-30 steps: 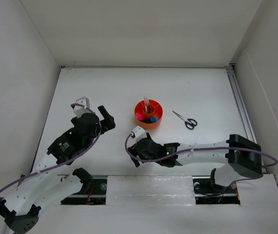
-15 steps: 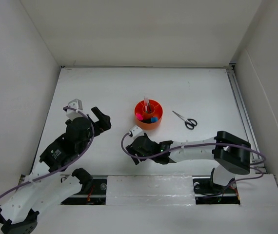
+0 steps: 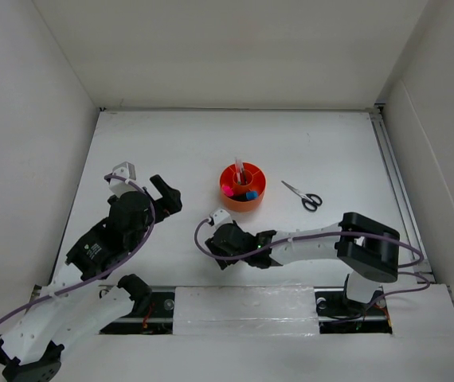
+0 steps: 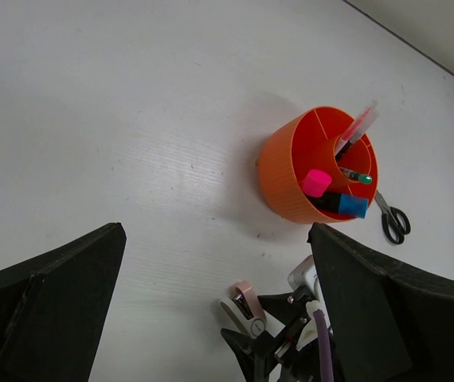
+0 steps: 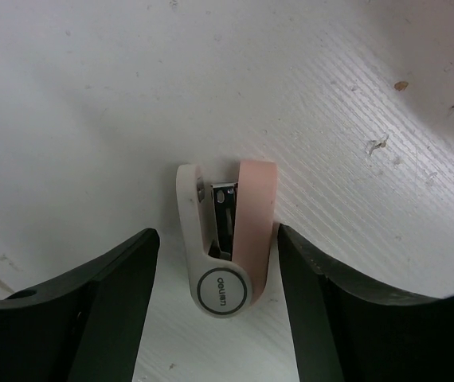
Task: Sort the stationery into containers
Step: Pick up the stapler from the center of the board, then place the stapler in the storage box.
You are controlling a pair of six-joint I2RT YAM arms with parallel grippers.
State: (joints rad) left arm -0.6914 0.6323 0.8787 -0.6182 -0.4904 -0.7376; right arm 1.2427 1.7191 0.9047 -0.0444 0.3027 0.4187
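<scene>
mostly sorted, 2 pieces left out
in the orange organiser (image 4: 287, 171): markers (image 4: 316, 182), pens (image 4: 358, 127). loose: scissors (image 3: 304, 196) at 3 o'clock of it, stapler (image 5: 225, 239) at 7 o'clock, straddled by right gripper (image 5: 217, 235), fingers apart, unclamped. left gripper (image 4: 215, 239) spread wide, empty.

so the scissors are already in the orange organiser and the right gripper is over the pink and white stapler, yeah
Not quite: the scissors lie on the table beside the orange organiser, not in it, as the top view shows. The right gripper is over the pink and white stapler.

Orange organiser (image 4: 287, 181), pink-and-white stapler (image 5: 255, 215), black-handled scissors (image 4: 393, 222).
</scene>
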